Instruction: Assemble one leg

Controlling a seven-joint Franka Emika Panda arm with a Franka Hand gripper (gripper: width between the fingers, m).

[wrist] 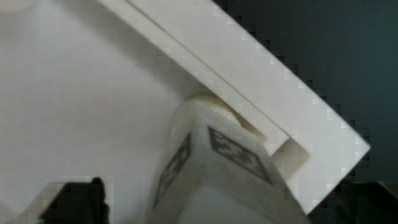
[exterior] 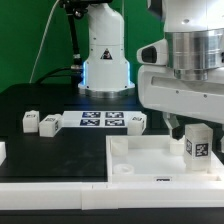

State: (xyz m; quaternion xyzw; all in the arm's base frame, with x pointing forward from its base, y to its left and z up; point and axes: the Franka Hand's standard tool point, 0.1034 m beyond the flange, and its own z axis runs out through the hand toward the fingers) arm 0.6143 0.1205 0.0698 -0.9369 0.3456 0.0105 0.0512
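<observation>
One leg (exterior: 196,142) stands upright at the near right corner of the large white panel (exterior: 140,160), its tag facing the camera. My gripper (exterior: 194,130) hangs right over it, with a finger on each side and a small gap to the leg, so it looks open. In the wrist view the leg (wrist: 222,160) sits in the panel's rimmed corner (wrist: 214,60) between my dark fingertips (wrist: 71,200), which stand apart from it. Three more legs lie on the black table: two at the exterior view's left (exterior: 30,122) (exterior: 50,124) and one further right (exterior: 137,121).
The marker board (exterior: 100,120) lies on the table behind the panel. The arm's white base (exterior: 105,60) stands at the back. A white piece (exterior: 2,152) shows at the left edge of the exterior view.
</observation>
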